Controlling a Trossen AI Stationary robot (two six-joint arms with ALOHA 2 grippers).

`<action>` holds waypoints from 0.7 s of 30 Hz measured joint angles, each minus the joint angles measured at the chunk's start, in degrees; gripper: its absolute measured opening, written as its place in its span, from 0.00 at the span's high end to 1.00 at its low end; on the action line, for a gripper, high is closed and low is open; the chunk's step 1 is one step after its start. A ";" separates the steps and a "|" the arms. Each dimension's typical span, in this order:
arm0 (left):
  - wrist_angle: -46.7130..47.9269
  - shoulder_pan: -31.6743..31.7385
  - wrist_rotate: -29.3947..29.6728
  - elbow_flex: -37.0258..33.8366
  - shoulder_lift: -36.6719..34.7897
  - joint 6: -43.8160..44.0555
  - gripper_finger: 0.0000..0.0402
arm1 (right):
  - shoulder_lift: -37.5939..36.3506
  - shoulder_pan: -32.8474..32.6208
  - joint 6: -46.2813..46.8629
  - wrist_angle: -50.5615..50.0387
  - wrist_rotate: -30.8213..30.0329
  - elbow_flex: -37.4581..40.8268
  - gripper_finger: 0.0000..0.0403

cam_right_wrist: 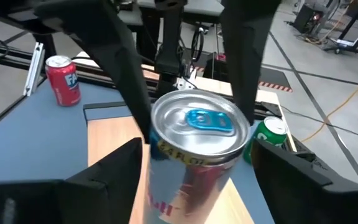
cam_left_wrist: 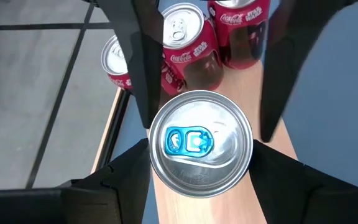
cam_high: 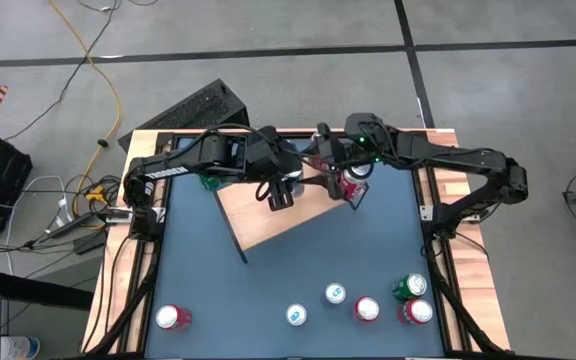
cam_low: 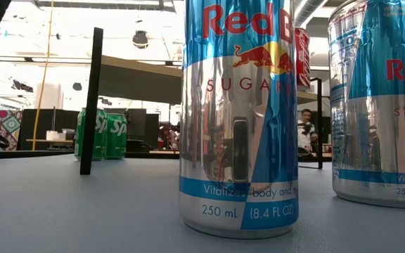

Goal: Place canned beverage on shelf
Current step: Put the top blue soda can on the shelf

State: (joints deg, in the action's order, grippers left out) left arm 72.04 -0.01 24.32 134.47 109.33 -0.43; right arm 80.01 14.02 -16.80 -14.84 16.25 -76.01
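High view from above shows a dark blue tabletop with light wood edges [cam_high: 378, 250], and on its far half a low rectangular shelf of light wood on thin black legs [cam_high: 288, 222], turned at an angle. Both dark arms reach over this shelf. The left gripper [cam_high: 281, 193] is above the shelf's middle; the left wrist view looks straight down on a silver can with a blue pull tab [cam_left_wrist: 201, 143] standing on the wood, its two dark fingers [cam_left_wrist: 120, 168] close on either side of the can, though real contact cannot be told. Beyond it on the same board stand red cola cans [cam_left_wrist: 188, 46]. The right gripper [cam_high: 353, 190] is over the shelf's middle too; in the right wrist view its fingers stand apart around a blue and silver energy drink can [cam_right_wrist: 191, 155], not closed on it. A red soda can [cam_right_wrist: 63, 79] and a green can [cam_right_wrist: 269, 134] stand farther off. Near the table's front edge wait six more cans, among them a red one at the left [cam_high: 172, 318] and a green one at the right [cam_high: 409, 288].
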 joint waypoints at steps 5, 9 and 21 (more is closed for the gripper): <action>-0.05 -0.07 -0.92 0.00 -0.01 -0.10 0.45 | 0.00 -0.04 -0.25 -0.13 0.28 0.00 0.37; -0.55 -0.08 -1.04 0.00 0.01 -0.67 0.45 | -0.04 -0.11 -0.87 -0.43 0.57 0.00 0.50; -1.04 -0.33 -0.93 0.00 0.01 -1.71 0.45 | -0.09 -0.11 -1.07 -0.48 0.47 -0.02 0.47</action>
State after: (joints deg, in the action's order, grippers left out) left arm 71.00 -0.34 23.39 134.47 109.34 -2.14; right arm 79.92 13.91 -17.87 -15.32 16.73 -76.03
